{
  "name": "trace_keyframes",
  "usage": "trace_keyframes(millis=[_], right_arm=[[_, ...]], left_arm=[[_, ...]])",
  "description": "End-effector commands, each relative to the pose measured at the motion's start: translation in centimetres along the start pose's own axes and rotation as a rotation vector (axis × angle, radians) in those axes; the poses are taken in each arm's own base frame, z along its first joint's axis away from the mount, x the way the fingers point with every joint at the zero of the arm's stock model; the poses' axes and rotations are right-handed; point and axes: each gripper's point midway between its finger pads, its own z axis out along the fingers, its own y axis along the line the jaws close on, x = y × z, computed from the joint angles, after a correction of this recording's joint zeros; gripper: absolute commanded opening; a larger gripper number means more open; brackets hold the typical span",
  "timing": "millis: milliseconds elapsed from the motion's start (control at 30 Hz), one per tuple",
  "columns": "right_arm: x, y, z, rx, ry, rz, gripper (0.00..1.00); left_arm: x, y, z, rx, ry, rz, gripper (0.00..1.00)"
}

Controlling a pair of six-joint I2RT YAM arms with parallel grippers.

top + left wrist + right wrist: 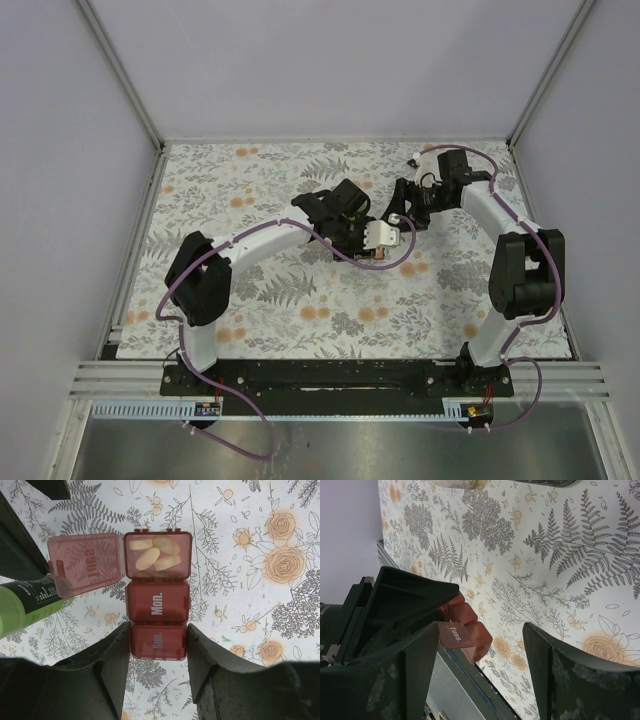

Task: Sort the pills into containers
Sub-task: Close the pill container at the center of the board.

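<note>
Left gripper (158,632): jaws pinch pill box (157,605) at its Sun. end, above surface (280,645). Long axis runs straight away; far compartment open, pills (152,555) inside. Right gripper (481,630): jaws spread, empty, close by.

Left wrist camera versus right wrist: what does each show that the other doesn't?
Only the left wrist view shows the pills lying in the open compartment, plus the Mon. and Sun. labels. Only the right wrist view shows the grey wall and the table edge. Both show the dark-red pill box, its open Tues. lid and the fern-printed cloth.
</note>
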Motion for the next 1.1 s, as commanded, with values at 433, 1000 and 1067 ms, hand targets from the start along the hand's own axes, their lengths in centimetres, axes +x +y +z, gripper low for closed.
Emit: trace_keyframes(millis=[433, 1000, 1067], right_arm=[[-2.3, 2.6, -0.4, -0.083, -0.047, -0.054, 0.77], [-0.1, 1.0, 0.9, -0.065, 0.017, -0.026, 0.75], [0.4, 1.3, 0.8, -0.071, 0.029, -0.032, 0.75]], left_arm=[[-1.1, 0.0, -2.3, -0.052, -0.025, 0.002, 0.00], [-2.1, 0.0, -3.1, -0.067, -0.047, -0.002, 0.00], [-2.0, 0.0, -3.0, -0.061, -0.042, -0.004, 0.00]])
